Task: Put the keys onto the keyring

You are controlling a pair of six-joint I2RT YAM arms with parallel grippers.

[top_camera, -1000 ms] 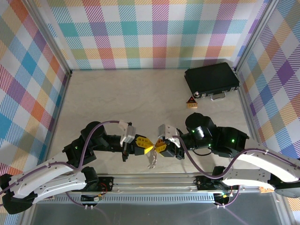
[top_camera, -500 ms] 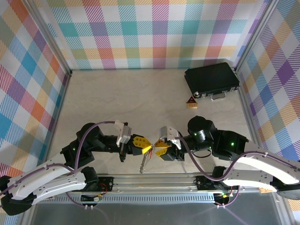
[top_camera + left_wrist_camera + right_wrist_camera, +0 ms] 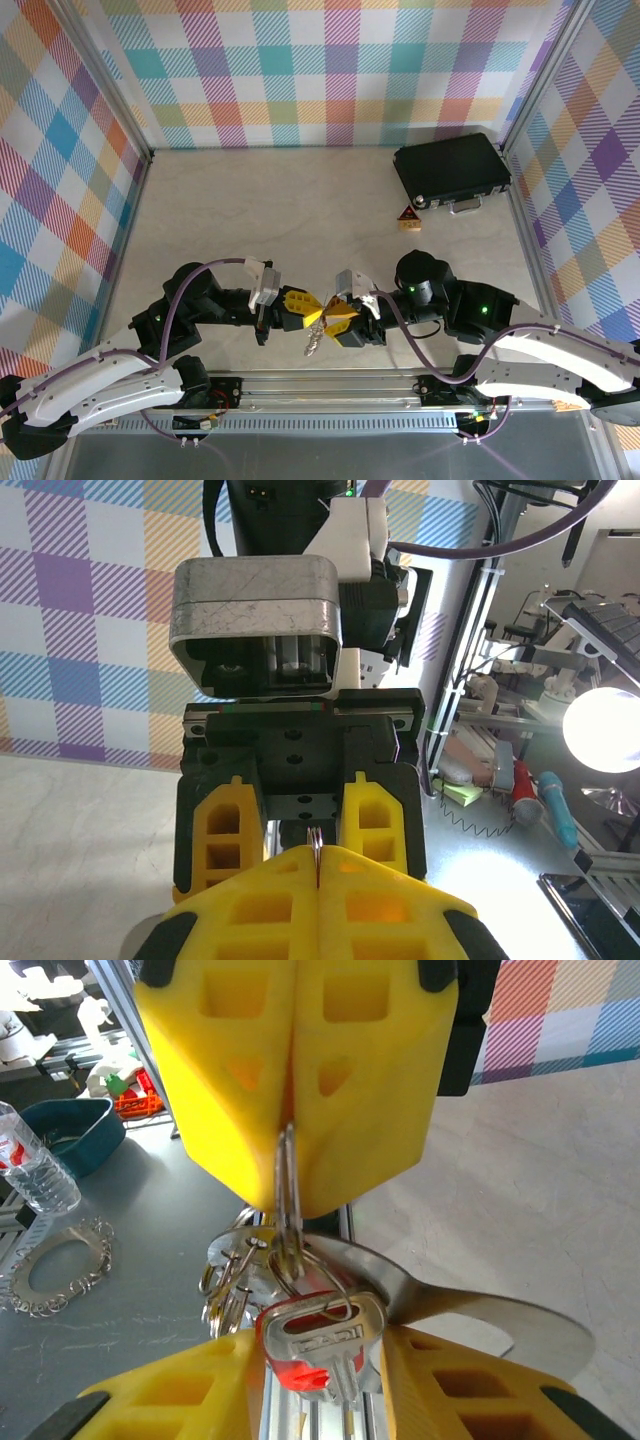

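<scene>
left gripper [image 3: 311,312]: jaws squeezed right together on the wire loops of the keyring [image 3: 288,1200], pinching them at the very tips

right gripper [image 3: 331,320]: jaws a bit apart, and the red key [image 3: 318,1345] sits in the gap. The fingers are still closing on its head, so I'd call that not gripped yet

keyring: up in the air between the two grippers, tip to tip, by the near edge of the table [image 3: 280,210]. A few small rings bunch up below the pinch

flat silvery piece [image 3: 480,1315]: hangs on the same bunch, sticking out sideways over a right finger

black case [image 3: 452,170]: far right corner, well apart

orange-brown block [image 3: 408,217]: just in front of the case
</scene>
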